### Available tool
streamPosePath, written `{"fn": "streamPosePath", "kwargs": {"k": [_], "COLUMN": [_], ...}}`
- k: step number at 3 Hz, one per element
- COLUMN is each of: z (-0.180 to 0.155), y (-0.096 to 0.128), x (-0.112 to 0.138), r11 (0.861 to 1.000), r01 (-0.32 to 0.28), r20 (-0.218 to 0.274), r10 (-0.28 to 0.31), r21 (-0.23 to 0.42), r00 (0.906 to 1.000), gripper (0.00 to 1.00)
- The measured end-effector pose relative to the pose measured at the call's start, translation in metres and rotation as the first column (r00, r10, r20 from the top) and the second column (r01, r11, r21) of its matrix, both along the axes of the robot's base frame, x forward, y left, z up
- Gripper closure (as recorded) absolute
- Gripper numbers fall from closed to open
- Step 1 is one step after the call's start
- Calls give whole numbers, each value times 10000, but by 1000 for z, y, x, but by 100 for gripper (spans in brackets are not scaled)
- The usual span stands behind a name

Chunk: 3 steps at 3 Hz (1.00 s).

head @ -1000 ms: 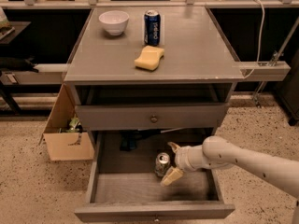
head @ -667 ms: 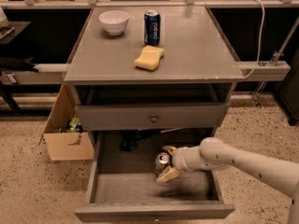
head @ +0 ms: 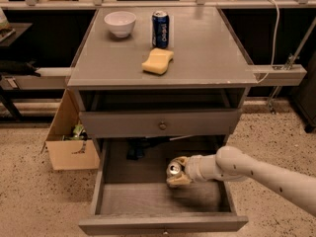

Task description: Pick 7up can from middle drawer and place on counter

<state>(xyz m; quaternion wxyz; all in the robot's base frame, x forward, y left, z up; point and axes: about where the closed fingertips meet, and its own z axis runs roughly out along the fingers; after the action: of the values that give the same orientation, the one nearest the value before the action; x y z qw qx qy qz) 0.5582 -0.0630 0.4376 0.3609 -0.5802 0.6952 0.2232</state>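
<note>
Since the earlier view, gripper closer in on the item, its tan fingers now one at each side of it rather than below and to its right; arm shifted slightly left, item itself barely displaced. Item: 7up can, small, silvery-green, shiny top with pull tab facing up, standing upright or close to it on the floor of the middle drawer, right of centre and toward the back. Fingers straddle the can's body across its width, still closing and not yet gripping it. Handling, by judgement: light if empty and moderately heavy if full, which cannot be told; thin wall, stiff enough for a side grip but liable to dent under hard pressure; smooth metal, so slippery if held loosely. Best hold is across the body at mid-height, clear of the rim. Drawer: pulled fully open, grey floor otherwise bare at the front, a dark object at the back left. Above: closed drawer front with round knob. Counter: carries a white bowl, a dark-blue can and a yellow sponge; right half free. Beside the cabinet, left: cardboard box on the floor.
</note>
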Motion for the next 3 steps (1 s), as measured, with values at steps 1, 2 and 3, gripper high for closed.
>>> {"fn": "streamPosePath", "kwargs": {"k": [1,2,3], "z": [42,118,160], "y": [-19,-56,-76], "x": [-2,-1,2], "r11": [9990,9982,9990], "r01": [90,111,-156], "r20": [560,789,517], "r10": [-115,-158,134], "r21": [449,598,410], "r00": [9984,9968,9986], "gripper": [85,100,100]}}
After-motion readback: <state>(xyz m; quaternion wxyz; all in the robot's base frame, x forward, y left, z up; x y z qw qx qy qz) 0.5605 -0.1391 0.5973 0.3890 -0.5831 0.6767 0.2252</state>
